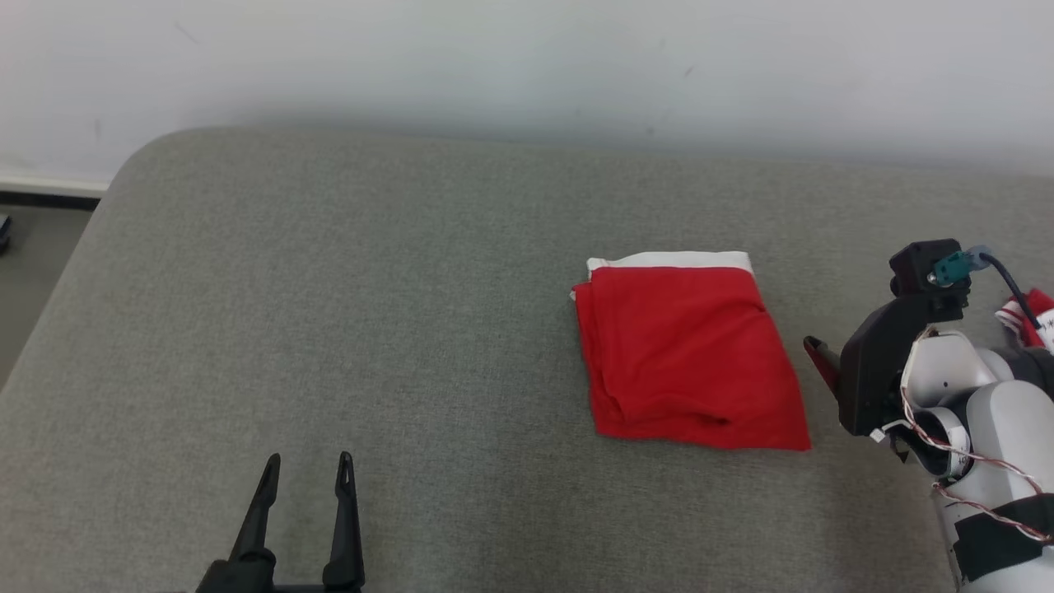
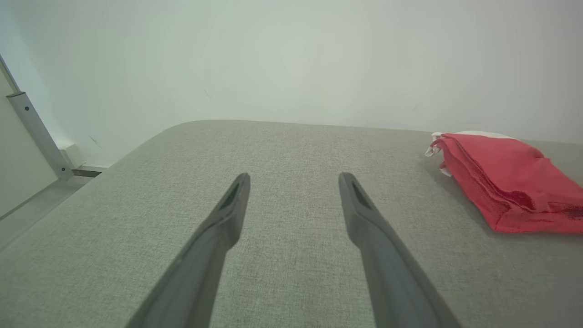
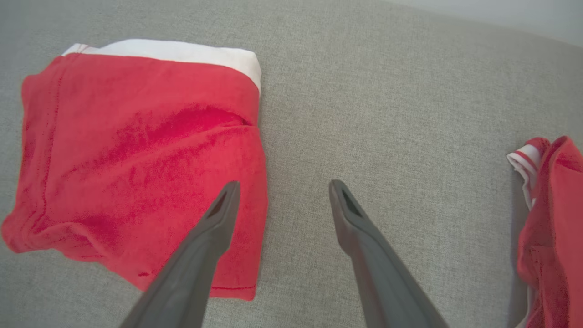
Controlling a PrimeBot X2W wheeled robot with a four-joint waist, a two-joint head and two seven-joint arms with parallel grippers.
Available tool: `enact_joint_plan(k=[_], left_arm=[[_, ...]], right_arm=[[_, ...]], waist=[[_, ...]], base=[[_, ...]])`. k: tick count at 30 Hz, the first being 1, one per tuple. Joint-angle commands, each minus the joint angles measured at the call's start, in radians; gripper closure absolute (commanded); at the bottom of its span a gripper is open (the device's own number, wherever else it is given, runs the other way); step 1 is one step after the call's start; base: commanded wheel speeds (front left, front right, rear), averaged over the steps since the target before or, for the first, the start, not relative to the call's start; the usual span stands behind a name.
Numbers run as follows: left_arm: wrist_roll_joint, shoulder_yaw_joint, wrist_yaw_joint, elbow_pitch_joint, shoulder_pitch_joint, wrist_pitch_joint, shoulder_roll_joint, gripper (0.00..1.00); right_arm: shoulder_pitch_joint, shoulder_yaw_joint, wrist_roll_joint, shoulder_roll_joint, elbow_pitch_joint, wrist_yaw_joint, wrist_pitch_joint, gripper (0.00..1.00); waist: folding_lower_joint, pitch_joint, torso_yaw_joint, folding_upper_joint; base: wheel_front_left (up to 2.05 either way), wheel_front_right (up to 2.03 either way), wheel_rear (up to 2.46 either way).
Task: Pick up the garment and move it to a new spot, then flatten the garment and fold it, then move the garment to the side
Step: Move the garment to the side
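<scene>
- One folded garment (image 1: 692,354), red with a white band along its far edge, lies flat on the grey cushion (image 1: 329,288), right of the middle in the head view.
- A second piece of red and white cloth (image 3: 553,228) lies bunched at the cushion's right side, well apart from the folded one. That makes two pieces of cloth in all.
- There are two grippers, each with two dark fingers.
- The left gripper (image 1: 309,458) sits low at the near left with its fingers spread wide and nothing between them. The garment is well off to its right, and bare cushion lies under it.
- The right gripper (image 3: 283,183) is also spread wide and holds nothing. It points down just beside the garment's right edge.
- In the right wrist view one finger (image 3: 214,223) crosses over the garment's near right corner and the other is over bare cushion. Whether the first touches the cloth cannot be told.
- One pale wall (image 1: 527,58) stands behind the cushion.
</scene>
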Motion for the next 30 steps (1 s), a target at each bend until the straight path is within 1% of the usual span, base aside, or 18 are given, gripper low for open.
enact_joint_plan(k=[1, 6, 9, 13, 14, 15, 16, 17, 18, 19, 25, 27, 30], left_arm=[[-0.010, -0.005, 0.005, -0.006, -0.022, -0.003, -0.001, 0.00], [-0.027, -0.032, 0.013, -0.006, -0.046, -0.003, -0.001, 0.00], [-0.035, -0.047, 0.021, -0.004, -0.062, -0.003, -0.001, 0.00], [-0.045, -0.058, 0.026, 0.002, -0.076, -0.003, -0.001, 0.00], [-0.046, -0.059, 0.027, 0.004, -0.078, -0.003, -0.001, 0.00], [-0.046, -0.059, 0.027, 0.004, -0.078, -0.003, -0.001, 0.00], [-0.047, -0.061, 0.028, 0.005, -0.079, -0.003, -0.001, 0.00], [-0.046, -0.062, 0.029, 0.007, -0.079, -0.003, -0.001, 0.00], [-0.046, -0.061, 0.031, 0.007, -0.079, -0.003, -0.001, 0.00], [-0.046, -0.061, 0.033, 0.007, -0.079, -0.003, -0.001, 0.00], [-0.037, -0.053, 0.034, 0.002, -0.074, -0.003, -0.001, 0.00], [-0.031, -0.042, 0.032, -0.001, -0.071, -0.003, -0.001, 0.00], [-0.019, -0.030, 0.024, -0.004, -0.064, -0.003, -0.001, 0.00]], right_arm=[[-0.024, -0.003, -0.001, -0.009, 0.016, -0.003, 0.013, 0.00], [-0.078, -0.001, -0.034, -0.021, 0.087, -0.003, 0.030, 0.00], [-0.092, -0.021, -0.025, 0.003, 0.131, -0.003, 0.022, 0.00], [-0.092, -0.001, -0.034, 0.025, 0.182, -0.003, 0.033, 0.00], [-0.086, 0.008, -0.040, 0.031, 0.195, -0.003, 0.042, 0.07], [-0.086, 0.008, -0.040, 0.031, 0.195, -0.003, 0.042, 0.07], [-0.079, 0.016, -0.041, 0.036, 0.205, -0.003, 0.052, 0.14], [-0.076, 0.023, -0.041, 0.039, 0.213, -0.002, 0.057, 0.35], [-0.072, 0.033, -0.045, 0.039, 0.216, -0.002, 0.056, 0.86], [-0.068, 0.040, -0.043, 0.036, 0.219, -0.002, 0.054, 1.00], [-0.055, 0.080, -0.015, 0.017, 0.195, -0.001, 0.032, 1.00], [-0.059, 0.102, -0.007, 0.007, 0.181, -0.001, 0.017, 1.00], [-0.077, 0.135, -0.007, -0.025, 0.158, -0.001, -0.013, 1.00]], waist=[[-0.0002, 0.078, 0.077, -0.0002], [-0.0002, 0.133, 0.127, -0.0002], [-0.0002, 0.155, 0.153, -0.0002], [-0.0002, 0.169, 0.171, -0.0002], [-0.0002, 0.169, 0.172, -0.0002], [-0.0002, 0.169, 0.172, -0.0002], [-0.0002, 0.169, 0.173, -0.0002], [-0.0002, 0.168, 0.172, -0.0002], [-0.0002, 0.166, 0.170, -0.0002], [-0.0002, 0.163, 0.166, -0.0002], [-0.0002, 0.132, 0.113, -0.0002], [-0.0002, 0.117, 0.082, -0.0002], [-0.0002, 0.091, 0.031, -0.0002]], base=[[0.00, 0.00, 0.00], [0.00, 0.00, 0.00], [0.00, 0.00, 0.00], [0.00, 0.00, 0.00], [0.00, 0.00, 0.00], [0.00, 0.00, 0.00], [0.00, 0.00, 0.00], [0.00, 0.00, 0.00], [0.00, 0.00, 0.00], [0.00, 0.00, 0.00], [0.00, 0.00, 0.00], [0.00, 0.00, 0.00], [0.00, 0.00, 0.00]])
